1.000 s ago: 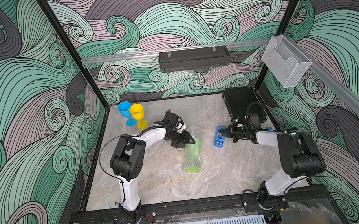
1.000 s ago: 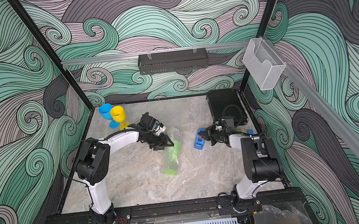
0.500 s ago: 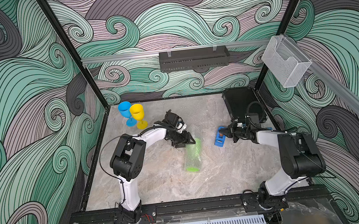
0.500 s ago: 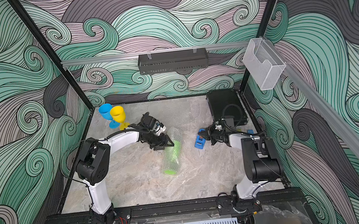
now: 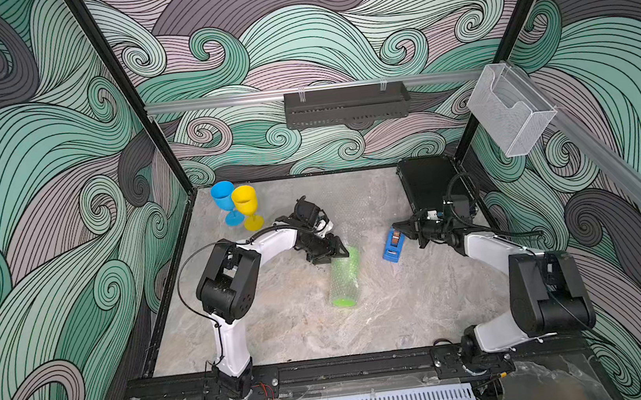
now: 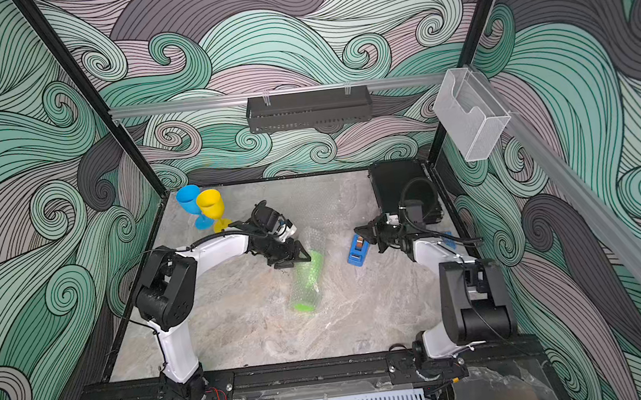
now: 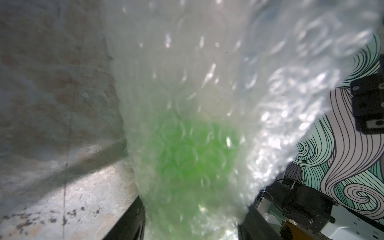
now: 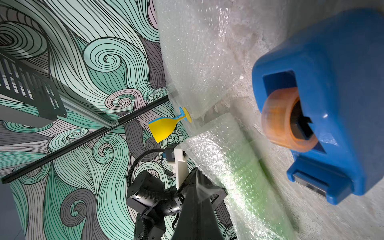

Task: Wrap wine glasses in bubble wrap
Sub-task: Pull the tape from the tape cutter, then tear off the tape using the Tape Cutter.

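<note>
Both top views put you high above the front edge, looking down and back over the whole table (image 5: 284, 328) with left arm (image 5: 233, 276) and right arm (image 5: 542, 290), near-identical coverage. Left wrist cam sits almost against the bubble-wrapped green goblet (image 7: 187, 155), facing along it across the tabletop. Right wrist cam gives you a low, close look at the blue tape dispenser (image 8: 324, 99), sharing that goblet and the left arm beyond.
</note>
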Tool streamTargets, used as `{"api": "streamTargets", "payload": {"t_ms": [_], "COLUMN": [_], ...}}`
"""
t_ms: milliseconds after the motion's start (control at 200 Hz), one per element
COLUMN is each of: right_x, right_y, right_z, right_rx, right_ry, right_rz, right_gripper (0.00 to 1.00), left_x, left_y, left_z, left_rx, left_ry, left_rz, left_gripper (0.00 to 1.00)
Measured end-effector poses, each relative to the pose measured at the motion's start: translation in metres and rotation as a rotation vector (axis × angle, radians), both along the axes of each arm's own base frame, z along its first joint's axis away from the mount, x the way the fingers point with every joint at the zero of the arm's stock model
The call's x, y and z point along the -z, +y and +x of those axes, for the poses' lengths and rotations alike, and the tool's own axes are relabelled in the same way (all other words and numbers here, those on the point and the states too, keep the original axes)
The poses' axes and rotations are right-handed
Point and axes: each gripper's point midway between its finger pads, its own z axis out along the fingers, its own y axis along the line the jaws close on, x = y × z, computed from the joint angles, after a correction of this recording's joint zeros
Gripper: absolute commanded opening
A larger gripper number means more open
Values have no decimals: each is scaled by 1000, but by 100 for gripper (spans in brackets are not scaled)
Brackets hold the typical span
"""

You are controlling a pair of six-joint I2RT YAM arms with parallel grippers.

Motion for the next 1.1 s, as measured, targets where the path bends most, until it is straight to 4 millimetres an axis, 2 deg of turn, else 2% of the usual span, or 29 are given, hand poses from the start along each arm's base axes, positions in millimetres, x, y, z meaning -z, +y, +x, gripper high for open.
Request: {"api": "streamTargets", "payload": {"t_ms": [315, 475, 816, 971, 1096], "right_x": [21, 41, 53, 68, 91], "right_y": [15, 26, 32, 30, 27], "right_z": [-42, -59, -64, -70, -72], "right_rx": [-36, -61, -66, -68, -72], "right_ry": [26, 61, 52, 66, 100], "right_rz": [-24, -37, -70, -102, -141], "right_gripper": [0, 0, 0, 0, 0], "left_x": [0, 0, 0, 0, 0], "left_y": [0, 0, 0, 0, 0], "left_z": [0, 0, 0, 0, 0], "left_rx": [0, 0, 1, 0, 0], "left_ry": [-1, -1, -1, -2, -2], "left_rz": [0, 0, 0, 0, 0], "left_gripper": [63, 63, 63, 63, 63]}}
